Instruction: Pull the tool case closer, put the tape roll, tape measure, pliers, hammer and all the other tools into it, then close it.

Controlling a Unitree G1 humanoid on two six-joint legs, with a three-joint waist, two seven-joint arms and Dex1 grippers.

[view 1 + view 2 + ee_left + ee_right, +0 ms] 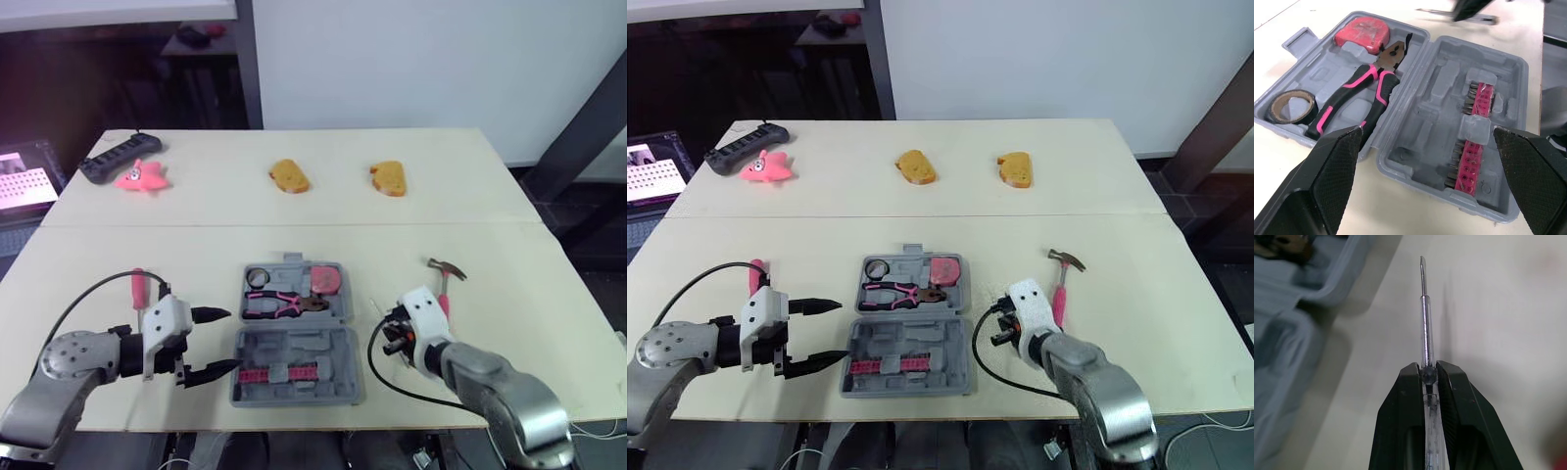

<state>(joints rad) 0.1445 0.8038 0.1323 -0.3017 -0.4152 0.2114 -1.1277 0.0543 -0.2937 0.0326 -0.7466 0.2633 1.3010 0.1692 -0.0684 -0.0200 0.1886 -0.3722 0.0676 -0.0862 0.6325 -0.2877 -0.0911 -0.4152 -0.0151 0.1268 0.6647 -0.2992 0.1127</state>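
At lower left and right, my arms (73,364) are silver-grey, with white wrist blocks (167,325), looping black cables (375,364) and pointed black fingers (211,314).

This looked like a robotics lab or test room rather than a home or a working shop. A plain cream table (294,211), with a seam across it as if two tops were joined, stood before a bare white wall (411,59). A dark metal post (248,64) rose behind it and a slanted dark beam (578,137) stood at the right. A lit screen (24,181) glowed beside the left edge. The things laid out read as staged props (an odd assortment): a pink plush toy (142,177), two bread-shaped pieces (289,176), a black strip-shaped device (118,155) and an open tool case (313,345).
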